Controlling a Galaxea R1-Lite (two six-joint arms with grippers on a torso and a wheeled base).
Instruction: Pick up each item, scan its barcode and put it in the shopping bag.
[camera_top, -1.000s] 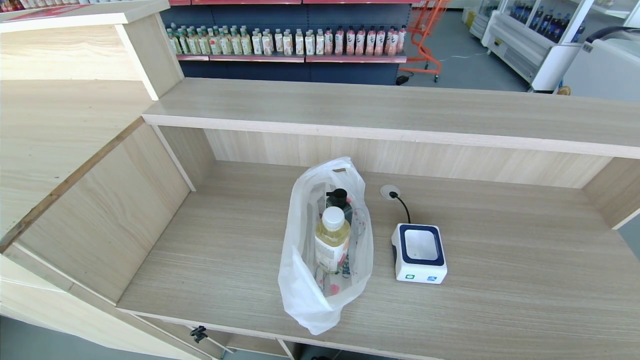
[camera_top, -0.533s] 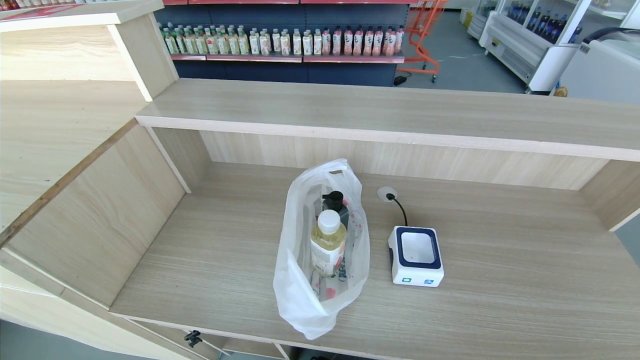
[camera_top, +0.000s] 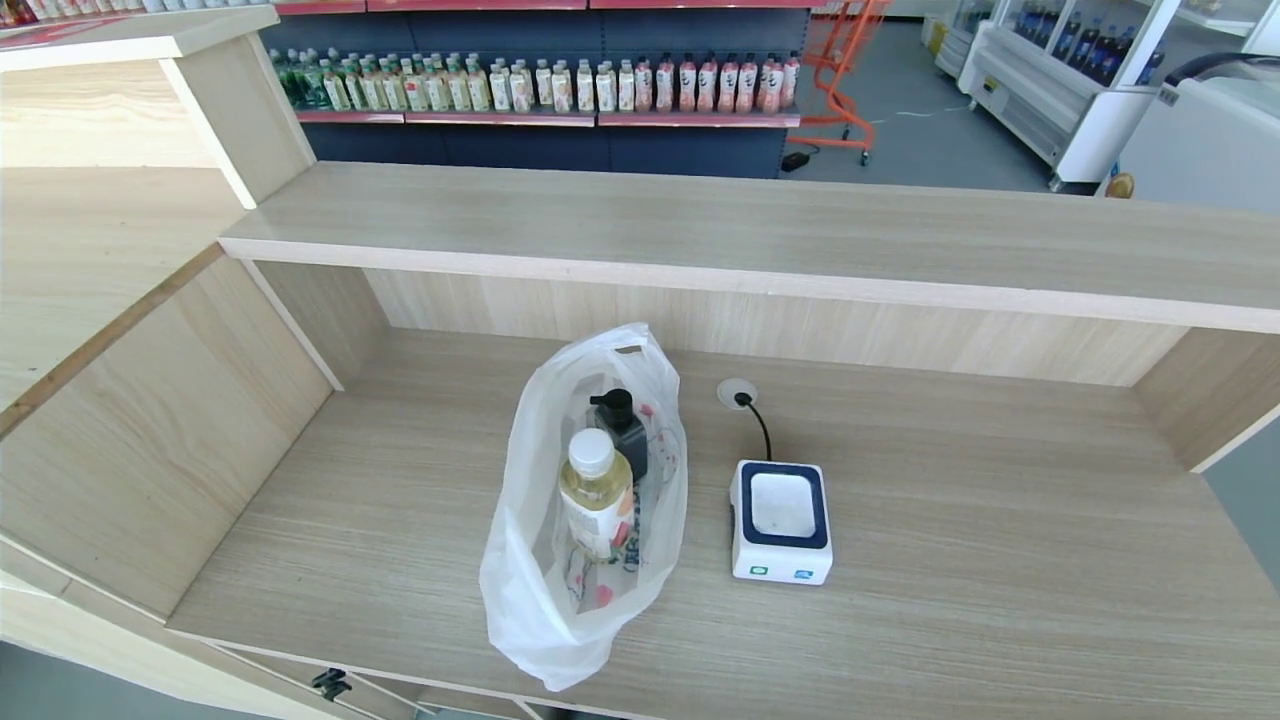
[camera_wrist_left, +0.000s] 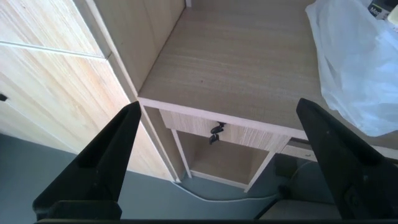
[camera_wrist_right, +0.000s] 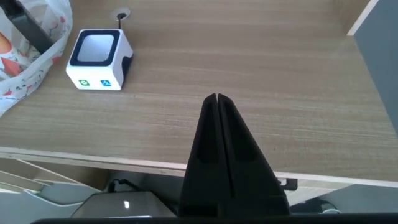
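Observation:
A white plastic shopping bag (camera_top: 585, 520) stands open on the wooden counter (camera_top: 1000, 560). Inside it a yellow drink bottle with a white cap (camera_top: 595, 495) stands upright, with a black pump bottle (camera_top: 620, 420) behind it. Just right of the bag sits the white and blue barcode scanner (camera_top: 780, 520), its black cable (camera_top: 757, 425) running to a hole in the counter. My left gripper (camera_wrist_left: 217, 106) hangs open off the counter's front left corner, near the bag (camera_wrist_left: 360, 68). My right gripper (camera_wrist_right: 216, 96) is shut and empty over the front edge, right of the scanner (camera_wrist_right: 98, 59).
A raised ledge (camera_top: 700, 220) runs along the back of the counter, and a wooden side panel (camera_top: 150, 440) closes its left end. A drawer with a small black handle (camera_wrist_left: 216, 132) sits under the front edge. Shelves of bottles (camera_top: 540, 85) stand far behind.
The whole head picture has shifted, so bag and scanner sit further left in it; the camera moved. Nothing on the counter has moved.

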